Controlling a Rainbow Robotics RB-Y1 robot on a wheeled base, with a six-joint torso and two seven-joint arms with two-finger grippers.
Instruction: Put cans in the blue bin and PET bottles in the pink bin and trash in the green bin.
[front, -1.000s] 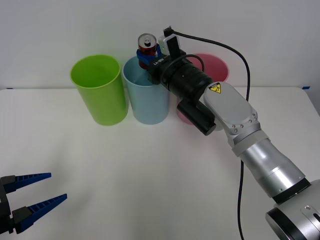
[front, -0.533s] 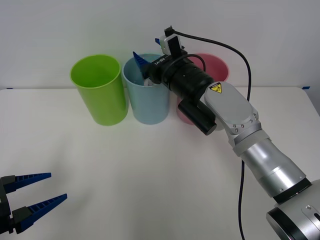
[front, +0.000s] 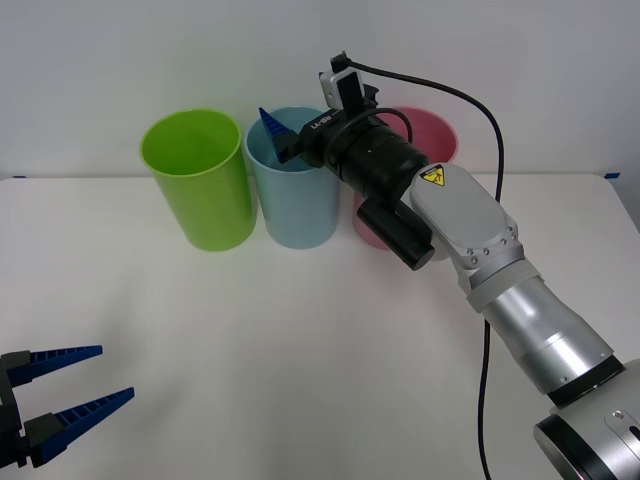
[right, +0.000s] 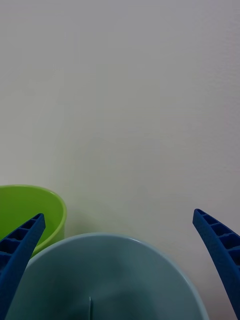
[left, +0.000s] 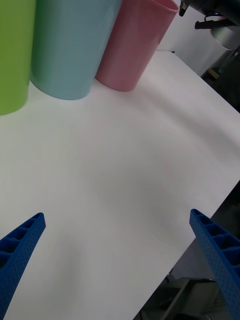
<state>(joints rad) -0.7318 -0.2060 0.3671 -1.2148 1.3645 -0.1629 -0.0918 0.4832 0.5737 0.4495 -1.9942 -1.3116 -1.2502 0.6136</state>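
While the right gripper (front: 285, 135) hovers over the blue bin's (front: 295, 200) mouth, its blue fingers (right: 220, 255) are spread wide w/ nothing btwn them. Green bin (front: 200, 185) touches blue bin's left side, pink bin (front: 435, 135) sits right, partly behind the arm. Left gripper (front: 65, 395) is parked low near table (front: 300, 340) edge, fingers apart, empty.

Bright, even light; soft faint shadows; wrist views slightly blurred.

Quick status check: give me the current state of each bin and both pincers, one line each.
green bin: upright, nothing visible inside.
blue bin: upright, between the green and pink bins; its bottom rests on the table.
pink bin: upright, mostly hidden behind the right arm.
right pincer: open, empty, above the blue bin's mouth.
left pincer: open, empty, low over the near table.
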